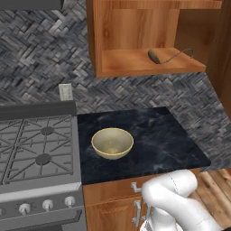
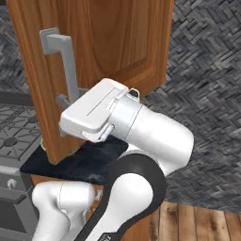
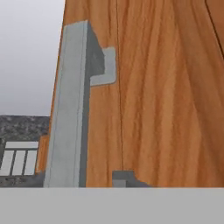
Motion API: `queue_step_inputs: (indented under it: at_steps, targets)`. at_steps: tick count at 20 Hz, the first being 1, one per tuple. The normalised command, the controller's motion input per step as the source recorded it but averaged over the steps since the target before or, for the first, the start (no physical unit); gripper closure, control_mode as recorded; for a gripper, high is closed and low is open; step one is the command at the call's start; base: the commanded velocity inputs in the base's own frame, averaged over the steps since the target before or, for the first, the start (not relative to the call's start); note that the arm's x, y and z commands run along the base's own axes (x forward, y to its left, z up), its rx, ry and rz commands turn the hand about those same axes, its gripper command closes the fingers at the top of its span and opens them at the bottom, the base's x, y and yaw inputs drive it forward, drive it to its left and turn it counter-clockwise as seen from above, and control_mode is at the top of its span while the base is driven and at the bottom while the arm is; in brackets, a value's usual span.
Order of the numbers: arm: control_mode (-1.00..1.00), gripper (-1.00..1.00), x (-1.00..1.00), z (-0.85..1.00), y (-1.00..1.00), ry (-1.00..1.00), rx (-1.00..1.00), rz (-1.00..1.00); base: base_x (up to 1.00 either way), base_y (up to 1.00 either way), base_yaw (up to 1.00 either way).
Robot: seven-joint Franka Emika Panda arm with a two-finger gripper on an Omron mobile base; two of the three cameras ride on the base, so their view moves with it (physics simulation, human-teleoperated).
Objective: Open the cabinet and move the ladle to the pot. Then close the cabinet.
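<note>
My hand (image 2: 63, 134) sits at the cabinet door's (image 2: 117, 42) bar handle (image 2: 66, 66); whether it grips the bar I cannot tell. The ladle (image 1: 169, 56) lies on the open cabinet's (image 1: 135, 63) shelf, beyond the swung door from my hand, scoop left, wire handle trailing right.

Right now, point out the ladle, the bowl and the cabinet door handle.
ladle (image 1: 154, 56), left base view, on its dark scoop.
bowl (image 1: 112, 143), left base view, on its inner floor.
cabinet door handle (image 2: 68, 63), right base view, on the vertical bar.
</note>
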Motion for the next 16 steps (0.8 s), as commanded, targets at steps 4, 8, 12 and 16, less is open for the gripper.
queue_step_inputs:
  at_steps: [4,8,12,16]
  targets:
    - [-1.0,1.0,0.0,-0.42,-0.07,-0.38,-0.34,0.05,0.0,0.0,0.0]
    - [-1.0,1.0,0.15,-0.68,0.02,-0.26,-0.48,0.0,0.0,0.0,0.0]
    - [-1.0,1.0,0.02,-0.05,-0.12,-0.03,0.0,0.0,0.0,0.0,0.0]
    - [-1.0,-1.0,0.0,0.0,-0.54,-0.04,0.04,-0.03,0.0,0.0,0.0]
